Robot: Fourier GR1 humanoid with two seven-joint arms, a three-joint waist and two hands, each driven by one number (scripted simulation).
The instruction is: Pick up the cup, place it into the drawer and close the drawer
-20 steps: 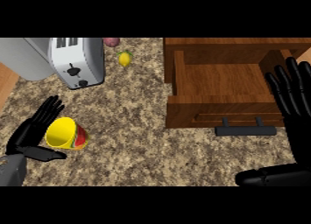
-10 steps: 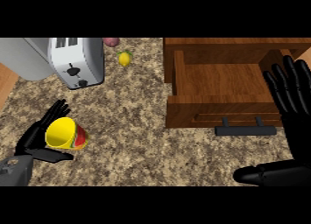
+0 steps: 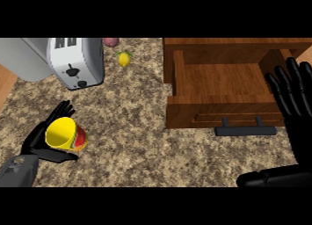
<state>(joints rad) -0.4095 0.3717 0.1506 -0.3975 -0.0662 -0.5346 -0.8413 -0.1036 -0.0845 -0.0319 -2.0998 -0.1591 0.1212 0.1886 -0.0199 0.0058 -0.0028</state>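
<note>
There is 1 yellow cup with a red side (image 3: 65, 134), 1 open brown wooden drawer (image 3: 216, 83) with 1 dark bar handle (image 3: 245, 130), 1 shiny silver toaster (image 3: 74, 61), and 1 small yellow fruit (image 3: 124, 58); the cup sits low on the left of the speckled stone counter (image 3: 139, 132), well apart from the drawer; the black left hand (image 3: 45, 138) is open beside it, and has closed in since a moment ago; the black right hand (image 3: 298, 94) rests spread by the drawer's right edge.

Kitchen, granite counter (image 3: 139, 127), silver toaster (image 3: 77, 61) (upright), open wooden drawer (image 3: 219, 81)
</note>
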